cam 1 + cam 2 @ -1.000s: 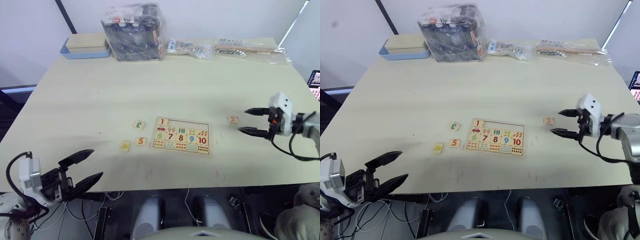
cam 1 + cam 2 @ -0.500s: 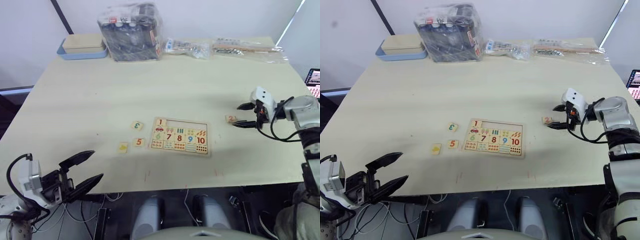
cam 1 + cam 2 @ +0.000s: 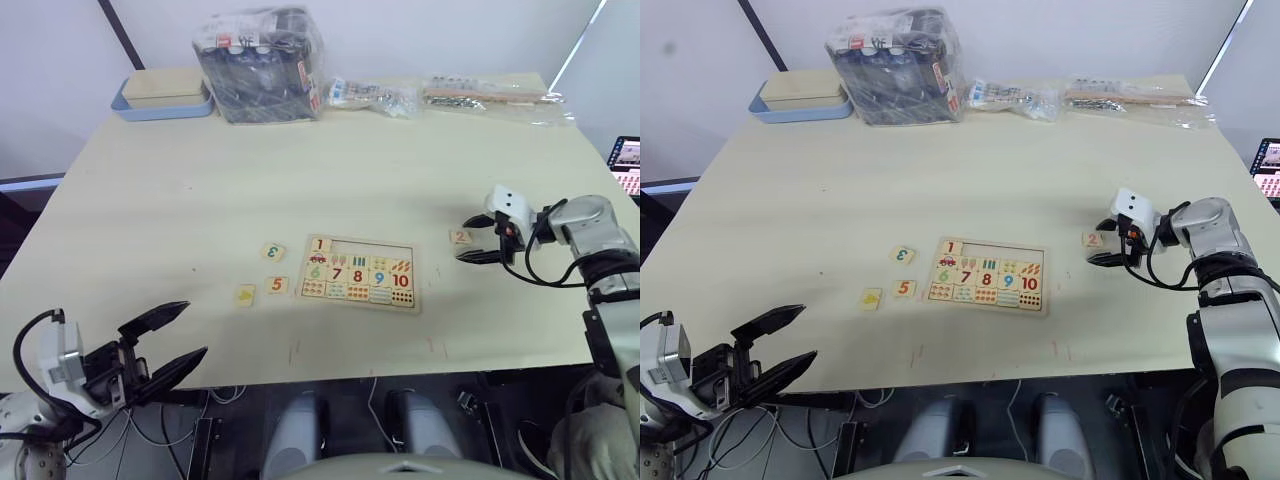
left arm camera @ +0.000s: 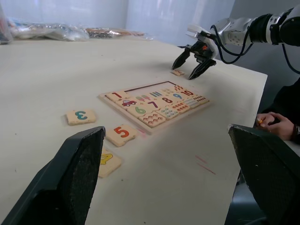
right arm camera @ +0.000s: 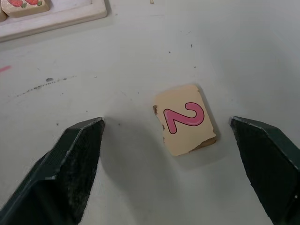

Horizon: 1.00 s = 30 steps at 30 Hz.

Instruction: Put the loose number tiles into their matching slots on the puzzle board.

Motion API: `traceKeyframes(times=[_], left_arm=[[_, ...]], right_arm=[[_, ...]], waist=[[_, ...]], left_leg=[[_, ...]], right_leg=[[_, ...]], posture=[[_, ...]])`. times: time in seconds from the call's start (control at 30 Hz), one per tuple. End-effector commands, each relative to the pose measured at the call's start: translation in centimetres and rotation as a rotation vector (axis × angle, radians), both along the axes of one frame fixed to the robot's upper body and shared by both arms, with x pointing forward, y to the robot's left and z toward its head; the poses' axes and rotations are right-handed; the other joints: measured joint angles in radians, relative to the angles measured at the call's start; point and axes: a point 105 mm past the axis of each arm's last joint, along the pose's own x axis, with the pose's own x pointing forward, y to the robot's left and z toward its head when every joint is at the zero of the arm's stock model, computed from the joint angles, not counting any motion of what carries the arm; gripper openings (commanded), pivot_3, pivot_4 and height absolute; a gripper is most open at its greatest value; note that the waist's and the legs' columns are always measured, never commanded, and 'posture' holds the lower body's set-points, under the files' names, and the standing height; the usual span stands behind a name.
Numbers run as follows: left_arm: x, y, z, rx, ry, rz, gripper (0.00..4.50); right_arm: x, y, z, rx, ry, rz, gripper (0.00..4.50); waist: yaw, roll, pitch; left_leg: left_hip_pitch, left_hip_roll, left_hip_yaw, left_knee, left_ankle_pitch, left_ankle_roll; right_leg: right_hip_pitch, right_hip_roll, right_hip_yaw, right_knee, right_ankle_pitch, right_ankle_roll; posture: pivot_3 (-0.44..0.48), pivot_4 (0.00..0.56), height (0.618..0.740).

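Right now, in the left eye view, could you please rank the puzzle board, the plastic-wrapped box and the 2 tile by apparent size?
1. Plastic-wrapped box, though it sits farthest away.
2. Puzzle board, clearly smaller in view, so the order is certain.
3. 2 tile, clearly smallest.

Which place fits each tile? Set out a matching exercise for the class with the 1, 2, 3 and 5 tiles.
Tiles:
1. 1 tile
2. 2 tile
3. 3 tile
4. 5 tile

Places:
A. between the right gripper's open fingers
B. beside the yellow picture tile
C. in the board's top row
D. on the table left of the board's top corner

Pairs: 1-C, 2-A, 3-D, 4-B
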Motion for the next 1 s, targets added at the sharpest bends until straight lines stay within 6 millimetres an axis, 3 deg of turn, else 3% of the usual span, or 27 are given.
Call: traceKeyframes(times=[0.03,0.33,0.53,1.0], left_arm=[[-0.1,-0.1,0.6,0.018,-0.027,-0.007,4.50],[0.1,-0.1,0.7,0.023,-0.030,-0.005,4.50],[0.2,-0.2,0.8,0.023,-0.031,-0.007,4.50],[0.4,-0.4,0.9,0.023,-0.030,-0.009,4.50]], right_arm=[[0.3,-0.1,0.7,-0.013,-0.037,0.005,3.65],[0.3,-0.3,0.7,-0.014,-0.053,0.003,3.65],[0.3,-0.4,0.7,-0.016,-0.059,-0.001,0.96],[0.2,0.2,2.3,0.006,-0.080,0.056,0.90]], waist=[[0.000,0.000,0.000],[0.000,0.000,0.000],[0.000,0.000,0.000],[0.000,0.001,0.000]], left_leg=[[0.000,0.000,0.000,0.000,0.000,0.000],[0.000,0.000,0.000,0.000,0.000,0.000],[0.001,0.000,0.000,0.000,0.000,0.000],[0.001,0.000,0.000,0.000,0.000,0.000]], right_leg=[[0.000,0.000,0.000,0.000,0.000,0.000],[0.001,0.000,0.000,0.000,0.000,0.000],[0.001,0.000,0.000,0.000,0.000,0.000],[0.001,0.000,0.000,0.000,0.000,0.000]], posture=[[0.000,0.150,0.740],[0.000,0.150,0.740],[0.000,0.150,0.740],[0.000,0.150,0.740]])
